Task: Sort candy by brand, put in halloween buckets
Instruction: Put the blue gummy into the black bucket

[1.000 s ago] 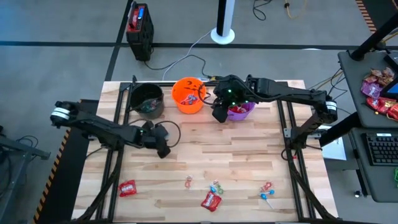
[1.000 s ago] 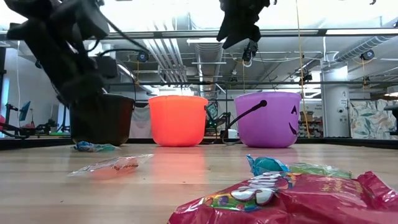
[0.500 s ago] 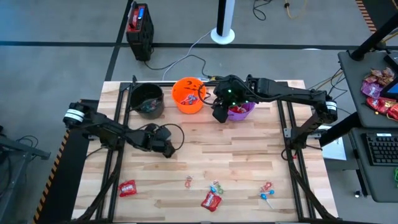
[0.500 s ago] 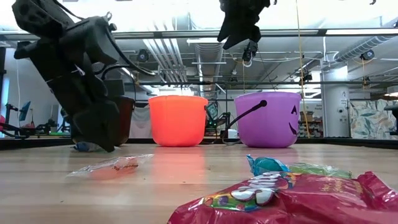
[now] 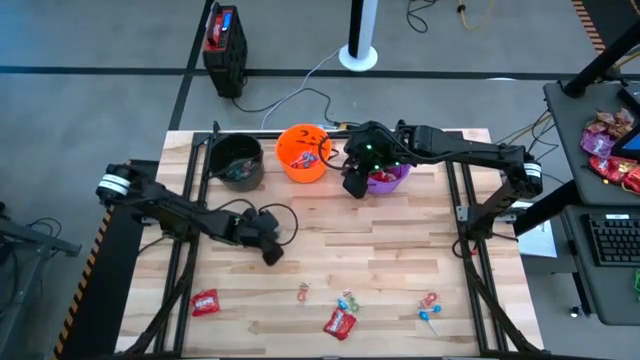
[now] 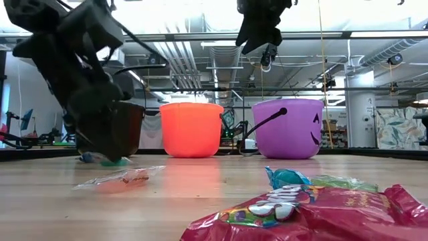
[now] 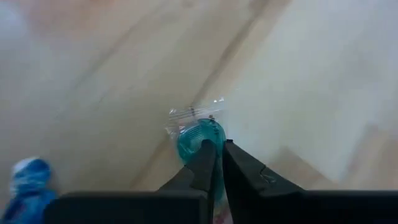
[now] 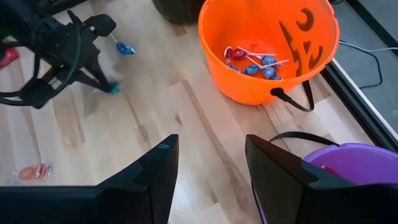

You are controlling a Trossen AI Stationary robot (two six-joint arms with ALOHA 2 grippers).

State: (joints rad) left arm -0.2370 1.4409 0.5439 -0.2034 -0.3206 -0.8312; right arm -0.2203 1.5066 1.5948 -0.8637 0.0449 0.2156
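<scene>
The wooden worktop (image 5: pixel 400 260) carries three buckets along its far edge, black (image 5: pixel 238 160), orange (image 5: pixel 303 152) with lollipops inside, and purple (image 5: pixel 388 177); the right gripper (image 5: pixel 352 186) is held above the gap between orange and purple, jaws wide and empty. The left gripper (image 5: pixel 272 254) is lowered to the boards near the middle, jaws closed on a teal twist-wrapped candy (image 7: pixel 198 138) whose clear wrapper tail points away from the fingertips (image 7: pixel 205 155). A red packet (image 5: pixel 339 323) lies flat near the front edge, long axis slanted, with further sweets scattered beside it.
</scene>
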